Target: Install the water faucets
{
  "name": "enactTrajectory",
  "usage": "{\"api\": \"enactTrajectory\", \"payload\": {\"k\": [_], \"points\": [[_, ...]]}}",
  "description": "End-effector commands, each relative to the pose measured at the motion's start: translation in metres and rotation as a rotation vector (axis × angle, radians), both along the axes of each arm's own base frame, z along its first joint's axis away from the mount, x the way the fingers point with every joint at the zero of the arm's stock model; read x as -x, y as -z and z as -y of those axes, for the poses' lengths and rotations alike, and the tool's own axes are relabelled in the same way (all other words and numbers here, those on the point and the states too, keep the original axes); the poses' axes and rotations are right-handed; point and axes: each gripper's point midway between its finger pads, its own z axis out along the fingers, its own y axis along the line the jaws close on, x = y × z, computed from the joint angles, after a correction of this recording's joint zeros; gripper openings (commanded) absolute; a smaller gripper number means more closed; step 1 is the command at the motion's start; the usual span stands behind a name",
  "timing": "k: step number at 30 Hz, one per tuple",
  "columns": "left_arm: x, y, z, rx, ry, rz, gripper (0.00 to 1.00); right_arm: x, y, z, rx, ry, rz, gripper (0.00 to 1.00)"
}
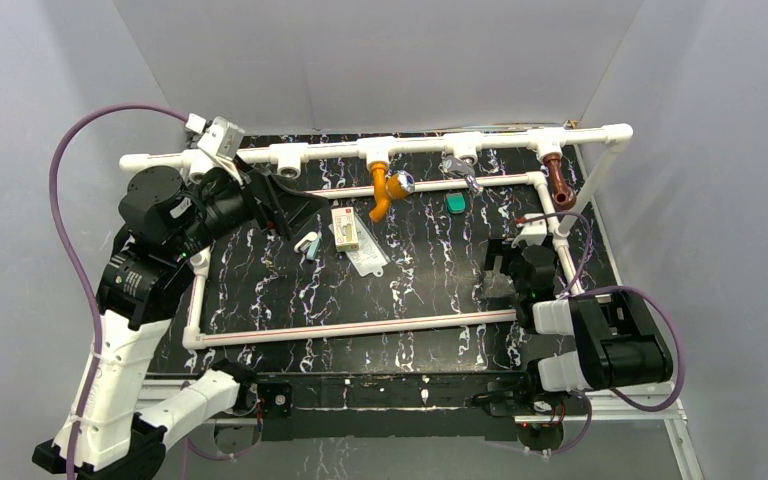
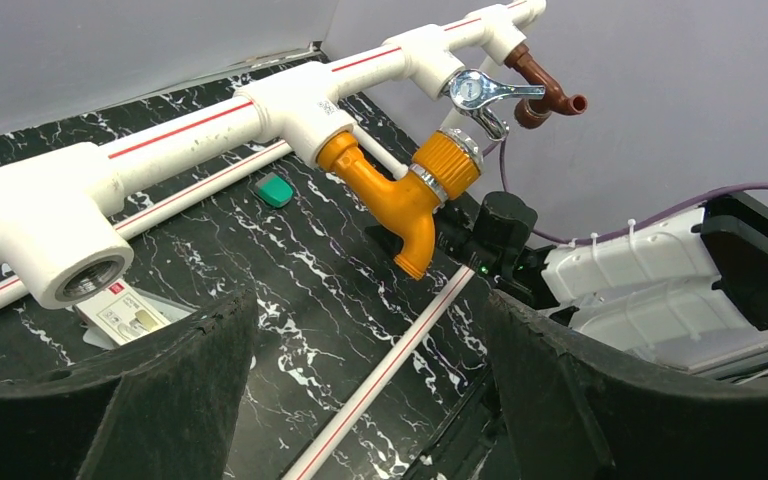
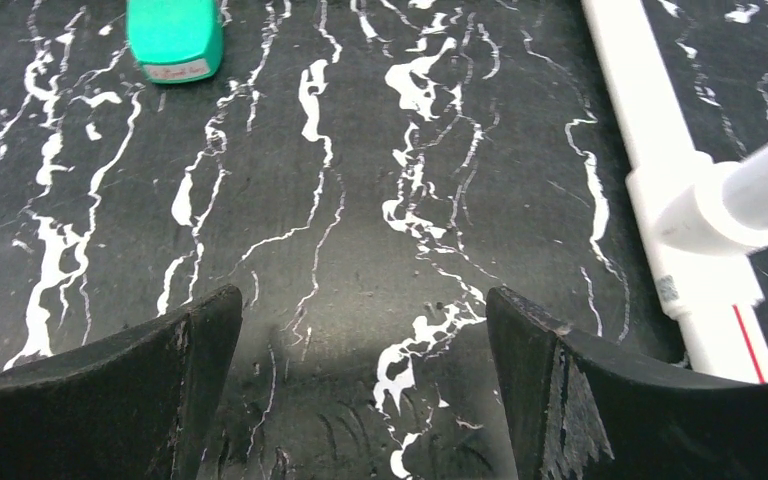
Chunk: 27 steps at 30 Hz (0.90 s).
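Well, my left end effector (image 2: 365,325) is wide open and holds nothing. The orange faucet (image 2: 400,195) hangs off the pipe (image 2: 180,135) just ahead, spout down. My right end effector (image 3: 360,330), also open and empty, has the brown faucet (image 1: 558,180) farther ahead.

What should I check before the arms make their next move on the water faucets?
1. Orange plastic faucet with curved spout joined to its white pipe tee: ok, base meets the socket.
2. Dark reddish-brown faucet mounted: ok, attached to the far tee.
3. Both screwed fully tight: cannot tell.
4. Left gripper free: ok, open, nothing held.
5. Right gripper free: ok, open over the black marbled table.
6. Small green block out of the way: ok, lies apart from both grippers.
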Motion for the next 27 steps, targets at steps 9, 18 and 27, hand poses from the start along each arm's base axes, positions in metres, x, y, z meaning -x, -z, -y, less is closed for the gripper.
{"api": "enactTrajectory", "payload": {"k": [9, 18, 27], "points": [[-0.005, -0.002, 0.006, -0.038, 0.009, 0.019, 0.8, -0.015, -0.017, -0.004, -0.033, -0.165, 0.176, 0.99], [-0.001, -0.005, 0.006, -0.028, 0.012, 0.028, 0.8, -0.035, -0.005, 0.016, -0.057, -0.027, 0.092, 0.99], [-0.002, -0.001, 0.003, -0.035, -0.008, 0.029, 0.8, -0.034, -0.004, 0.016, -0.058, -0.027, 0.088, 0.99]]}}
